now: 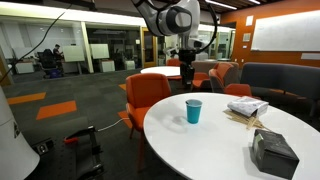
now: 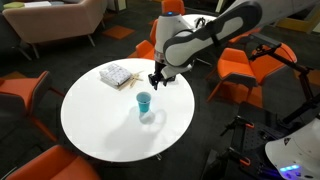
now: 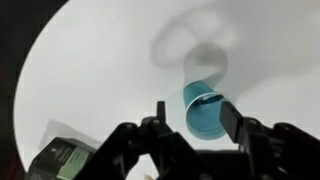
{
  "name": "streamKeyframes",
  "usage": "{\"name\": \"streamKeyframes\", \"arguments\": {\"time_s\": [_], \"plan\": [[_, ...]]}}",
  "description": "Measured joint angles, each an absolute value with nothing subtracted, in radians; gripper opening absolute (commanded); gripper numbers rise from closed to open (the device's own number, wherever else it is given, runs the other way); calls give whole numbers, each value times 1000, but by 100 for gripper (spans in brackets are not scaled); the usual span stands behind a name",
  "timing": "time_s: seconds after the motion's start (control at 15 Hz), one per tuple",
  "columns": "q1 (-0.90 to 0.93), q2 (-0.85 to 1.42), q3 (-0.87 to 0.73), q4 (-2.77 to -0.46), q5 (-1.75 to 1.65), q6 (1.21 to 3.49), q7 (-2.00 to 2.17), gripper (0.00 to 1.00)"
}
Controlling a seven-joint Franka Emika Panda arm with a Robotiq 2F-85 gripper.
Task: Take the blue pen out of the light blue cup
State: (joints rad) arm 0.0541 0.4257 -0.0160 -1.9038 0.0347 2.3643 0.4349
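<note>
Although the light blue cup (image 1: pixel 193 111) stands upright and easy to see on the white round table (image 1: pixel 200 150), you cannot make out the blue pen with any certainty at this size. The wrist view gives only a thin dark line across the cup's mouth. The cup sits toward the middle of the table, well apart from everything else on it, and casts a soft shadow on the white top.

Your gripper (image 3: pixel 194 120) hangs over the table with its jaws partly open and nothing between them. In the wrist view its dark fingers (image 3: pixel 160 118) frame the cup from either side of the picture without touching it. In both exterior views the gripper is higher than the cup's rim and a little off to one side of it.

Near the table's edge lies a dark grey box (image 1: pixel 273 152). Beyond it you have a white packet (image 1: pixel 245 106) with pale wooden sticks (image 1: pixel 243 120) just beside it. Orange chairs (image 2: pixel 25 95) stand around the table.
</note>
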Motion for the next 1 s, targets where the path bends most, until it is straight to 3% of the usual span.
{"name": "streamKeyframes", "arguments": {"time_s": [0.13,0.2,0.4,0.53,0.8,1.0], "plan": [[58,519,-20,-1780,38,2307,438,26],[59,560,-20,-1720,43,2272,438,33],[58,673,-20,-1557,67,2175,438,36],[56,743,-21,-1463,82,2129,438,31],[51,872,-21,-1298,107,2045,438,33],[51,953,-18,-1189,121,1975,438,17]]}}
